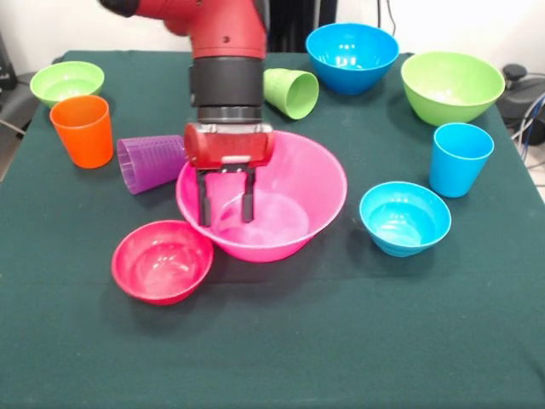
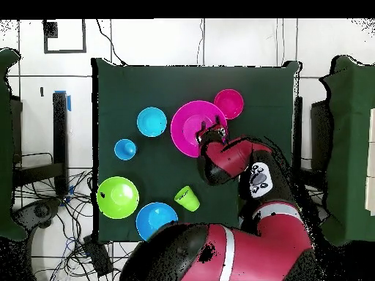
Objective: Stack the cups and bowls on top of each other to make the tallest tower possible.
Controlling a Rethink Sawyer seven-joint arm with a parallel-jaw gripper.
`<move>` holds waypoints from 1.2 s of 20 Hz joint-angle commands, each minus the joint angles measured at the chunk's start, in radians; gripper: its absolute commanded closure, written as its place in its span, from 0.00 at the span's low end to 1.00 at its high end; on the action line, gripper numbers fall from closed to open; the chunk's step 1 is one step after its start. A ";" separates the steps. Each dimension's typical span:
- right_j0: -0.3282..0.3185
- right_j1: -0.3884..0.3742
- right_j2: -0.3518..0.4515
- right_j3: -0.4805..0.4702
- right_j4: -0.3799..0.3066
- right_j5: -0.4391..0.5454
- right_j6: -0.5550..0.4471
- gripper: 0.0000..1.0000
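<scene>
My gripper (image 1: 226, 198) hangs with fingers parted and empty inside the large glossy pink plastic bowl (image 1: 294, 204), at its left side in the front view. The small red plastic bowl (image 1: 162, 261) sits touching the pink bowl's rim. A purple ribbed plastic cup (image 1: 151, 163) lies on its side just behind. Nothing is stacked.

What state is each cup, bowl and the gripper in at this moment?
gripper: open, empty, fingers down inside the pink bowl.
pink bowl: upright, empty.
red bowl: upright, empty.
small light blue bowl: upright, empty.
medium blue bowl: upright, empty.
large green bowl: upright, empty.
small green bowl: upright, empty.
orange cup: upright.
light blue cup: upright.
purple cup: on its side.
green cup: on its side.
</scene>
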 commanded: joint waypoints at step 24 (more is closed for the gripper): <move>-0.272 -0.042 0.364 0.214 0.300 0.547 -0.051 0.00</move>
